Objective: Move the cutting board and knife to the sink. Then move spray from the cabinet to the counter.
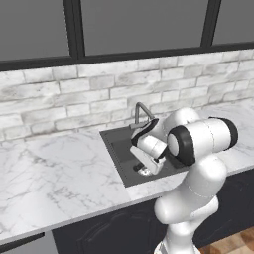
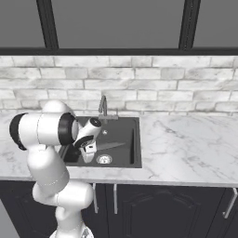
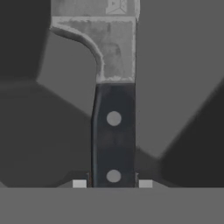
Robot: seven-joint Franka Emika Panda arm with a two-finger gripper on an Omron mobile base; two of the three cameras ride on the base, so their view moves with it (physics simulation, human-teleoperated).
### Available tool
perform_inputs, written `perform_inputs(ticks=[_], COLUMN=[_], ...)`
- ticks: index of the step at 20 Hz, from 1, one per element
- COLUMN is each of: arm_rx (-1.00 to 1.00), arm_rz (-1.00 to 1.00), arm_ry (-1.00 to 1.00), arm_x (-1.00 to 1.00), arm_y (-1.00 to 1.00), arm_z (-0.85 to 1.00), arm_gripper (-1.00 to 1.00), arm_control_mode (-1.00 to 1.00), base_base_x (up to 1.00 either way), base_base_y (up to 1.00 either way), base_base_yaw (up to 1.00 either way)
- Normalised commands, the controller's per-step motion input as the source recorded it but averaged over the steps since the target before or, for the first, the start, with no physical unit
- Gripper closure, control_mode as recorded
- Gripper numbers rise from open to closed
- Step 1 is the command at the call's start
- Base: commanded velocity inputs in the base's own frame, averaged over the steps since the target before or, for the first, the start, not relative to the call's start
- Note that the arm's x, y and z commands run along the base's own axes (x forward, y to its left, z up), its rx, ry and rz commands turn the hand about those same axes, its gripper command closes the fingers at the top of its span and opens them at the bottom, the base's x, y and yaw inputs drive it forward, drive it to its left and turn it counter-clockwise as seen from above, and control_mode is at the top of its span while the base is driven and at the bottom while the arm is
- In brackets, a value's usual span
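Black-handled knife [image 3: 113, 131] sits clamped between the nearly closed gripper [image 3: 112, 183] low inside the sink [image 2: 135, 139], blade pointing right. Lower it flat, then release gently, clear of the faucet [image 2: 103, 108].

The sink [image 2: 132, 139] sat sunk into the counter [image 2: 186, 148], with the faucet [image 2: 103, 108] at its back edge and the brick wall [image 2: 139, 83] behind that. The gripper [image 2: 89, 149] hung low inside the basin, beside the drain [image 2: 103, 159]. The knife [image 3: 113, 109] lay between its 2 fingers, blade [image 2: 111, 146] reaching across the basin floor.
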Motion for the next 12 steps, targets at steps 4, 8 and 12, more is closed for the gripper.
perform_inputs(ticks=[4,8,12], arm_rx=[0.0,-0.02,-0.06], arm_rz=[-0.01,0.0,0.0], arm_ry=[0.0,0.0,0.0], arm_x=[0.37,0.28,0.03], arm_y=[0.07,0.01,0.0], arm_z=[-0.42,-0.53,-0.1], arm_gripper=[1.0,1.0,1.0], arm_control_mode=[-1.0,-1.0,-1.0], base_base_x=[0.0,0.0,0.0], base_base_y=[0.0,0.0,0.0], base_base_yaw=[0.0,0.0,0.0])
